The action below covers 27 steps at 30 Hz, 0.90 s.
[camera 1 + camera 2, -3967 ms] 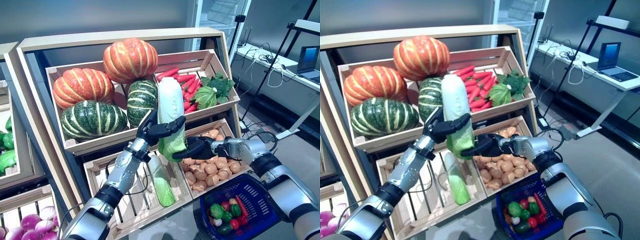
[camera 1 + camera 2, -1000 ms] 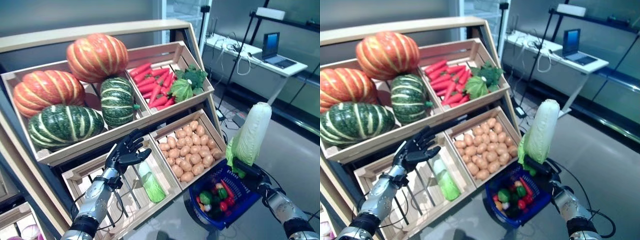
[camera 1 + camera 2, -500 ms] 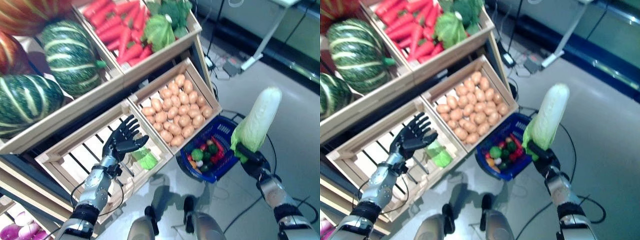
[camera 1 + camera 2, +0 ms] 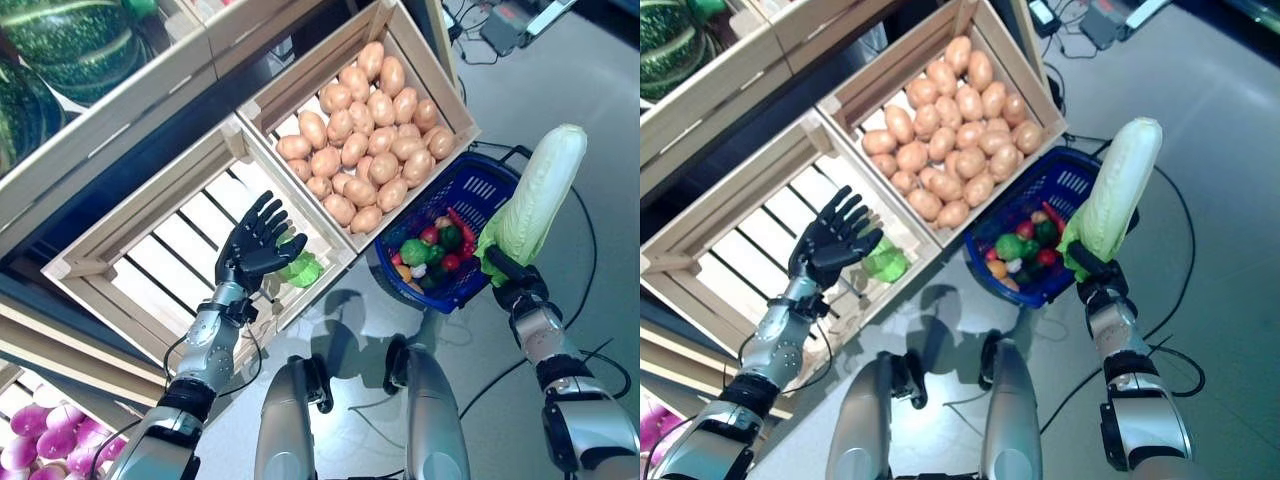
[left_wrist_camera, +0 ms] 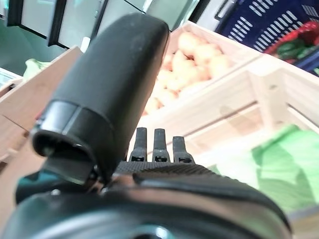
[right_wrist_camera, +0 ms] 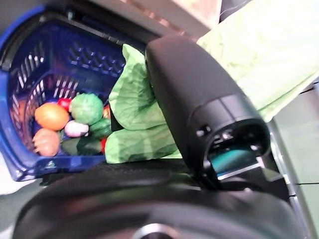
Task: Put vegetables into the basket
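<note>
My right hand [image 4: 508, 273] is shut on a long pale green napa cabbage [image 4: 538, 196] and holds it upright just beside the right rim of the blue basket [image 4: 484, 185]. The basket stands on the floor and holds small red, green and orange vegetables [image 4: 428, 250]. The cabbage's leafy end [image 6: 144, 124] shows against my hand in the right wrist view, with the basket [image 6: 35, 79] beyond. My left hand [image 4: 256, 244] is open with fingers spread above the slatted crate [image 4: 160, 260], close to another green cabbage [image 4: 300, 268] lying in it.
A wooden crate of potatoes [image 4: 362, 130] stands just left of the basket. The stand's upper shelf [image 4: 110, 110] runs across the back left. Grey floor [image 4: 600, 120] lies to the right of the basket, with cables on it.
The camera has tilted further down. My right hand with the cabbage has moved from in front of the stand to beside the basket's right rim. My left hand has opened over the slatted crate.
</note>
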Motion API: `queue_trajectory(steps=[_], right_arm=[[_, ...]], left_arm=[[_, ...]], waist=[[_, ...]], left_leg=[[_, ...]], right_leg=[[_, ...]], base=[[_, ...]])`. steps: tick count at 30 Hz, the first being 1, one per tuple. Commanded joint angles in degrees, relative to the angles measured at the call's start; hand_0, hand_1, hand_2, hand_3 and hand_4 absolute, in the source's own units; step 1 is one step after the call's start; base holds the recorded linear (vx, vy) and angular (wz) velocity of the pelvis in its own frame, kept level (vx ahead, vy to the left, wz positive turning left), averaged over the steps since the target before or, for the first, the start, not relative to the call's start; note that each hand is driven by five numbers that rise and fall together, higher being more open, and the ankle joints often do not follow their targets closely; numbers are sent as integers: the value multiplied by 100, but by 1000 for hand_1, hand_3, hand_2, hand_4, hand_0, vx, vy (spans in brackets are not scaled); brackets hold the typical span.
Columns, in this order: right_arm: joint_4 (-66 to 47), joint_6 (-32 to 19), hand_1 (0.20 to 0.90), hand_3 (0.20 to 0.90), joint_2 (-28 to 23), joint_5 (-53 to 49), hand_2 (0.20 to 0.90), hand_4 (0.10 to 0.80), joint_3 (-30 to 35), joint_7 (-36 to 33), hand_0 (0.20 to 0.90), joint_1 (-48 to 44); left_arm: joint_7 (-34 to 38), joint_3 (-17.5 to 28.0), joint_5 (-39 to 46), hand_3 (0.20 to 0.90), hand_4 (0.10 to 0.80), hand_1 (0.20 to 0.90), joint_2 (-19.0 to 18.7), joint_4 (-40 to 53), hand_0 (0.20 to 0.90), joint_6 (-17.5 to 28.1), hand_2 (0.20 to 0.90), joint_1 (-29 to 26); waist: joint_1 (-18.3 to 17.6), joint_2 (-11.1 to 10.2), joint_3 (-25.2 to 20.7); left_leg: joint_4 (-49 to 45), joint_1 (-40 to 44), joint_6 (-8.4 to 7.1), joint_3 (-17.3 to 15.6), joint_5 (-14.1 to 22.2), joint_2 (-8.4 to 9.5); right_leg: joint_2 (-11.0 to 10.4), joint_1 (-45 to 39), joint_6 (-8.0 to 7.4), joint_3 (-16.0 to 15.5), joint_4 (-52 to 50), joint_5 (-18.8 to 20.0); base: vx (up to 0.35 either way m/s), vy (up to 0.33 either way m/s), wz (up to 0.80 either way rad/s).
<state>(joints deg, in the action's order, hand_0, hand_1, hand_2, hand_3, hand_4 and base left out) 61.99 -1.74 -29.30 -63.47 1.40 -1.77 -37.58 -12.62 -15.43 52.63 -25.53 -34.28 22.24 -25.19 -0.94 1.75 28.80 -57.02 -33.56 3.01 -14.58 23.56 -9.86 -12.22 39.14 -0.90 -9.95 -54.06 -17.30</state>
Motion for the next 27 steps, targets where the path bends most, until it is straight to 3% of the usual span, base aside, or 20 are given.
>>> queue_trajectory(steps=[1,6,7,8,11,19,24,27], right_arm=[[309,-166,300,300,-643,-360,300,400,63,61,300,-741],[766,188,300,300,-852,-464,300,400,15,271,300,-1020],[873,276,853,853,-907,-460,853,769,-15,319,853,-1131],[929,352,900,900,-946,-483,900,800,-30,354,900,-1210],[1080,586,900,900,-1061,-659,900,800,-78,503,900,-1390],[1299,1159,900,900,-1277,-800,900,800,-113,1174,900,-1402],[1410,1440,900,900,-1444,-742,900,800,-143,1645,900,-1250],[1446,1625,900,900,-1574,-697,900,800,-250,2030,900,-1210]], left_arm=[[82,-10,-29,900,800,900,-76,482,900,1157,900,-723],[469,91,-228,900,800,900,-351,794,900,1399,900,-1051],[573,126,-251,900,800,900,-425,901,900,1397,900,-1157],[644,159,-280,900,800,900,-453,980,900,1358,900,-1215],[809,208,-405,900,800,900,-520,1069,900,1318,900,-1333],[1553,357,-935,900,800,900,-878,956,900,1369,900,-1450],[2797,423,-2506,900,800,900,-1312,540,900,1465,900,-1581],[3674,247,-3657,900,800,900,-1754,226,900,1319,900,-1763]], waist=[[96,70,-228],[133,170,-135],[144,214,-129],[148,240,-103],[162,301,-112],[199,270,-120],[211,190,-197],[204,171,-218]], left_leg=[[-456,-156,119,294,681,154],[-664,-407,99,373,732,262],[-809,-562,98,398,779,282],[-977,-712,130,400,806,279],[-867,-691,88,426,782,367],[-1018,-838,89,448,808,348],[-867,-741,32,455,788,300],[-918,-777,12,457,800,257]], right_leg=[[-171,-229,151,-62,-206,-306],[-215,63,183,-19,-474,-383],[-224,242,202,22,-641,-436],[-247,404,250,44,-823,-477],[-227,413,230,80,-766,-482],[-257,580,260,52,-952,-542],[-247,498,207,15,-839,-551],[-251,532,202,17,-876,-572]], base=[[-42,-42,10],[-36,-49,10],[-67,-27,11],[-71,-30,9],[-12,-15,3],[4,-15,4],[42,-4,4],[45,7,1]])
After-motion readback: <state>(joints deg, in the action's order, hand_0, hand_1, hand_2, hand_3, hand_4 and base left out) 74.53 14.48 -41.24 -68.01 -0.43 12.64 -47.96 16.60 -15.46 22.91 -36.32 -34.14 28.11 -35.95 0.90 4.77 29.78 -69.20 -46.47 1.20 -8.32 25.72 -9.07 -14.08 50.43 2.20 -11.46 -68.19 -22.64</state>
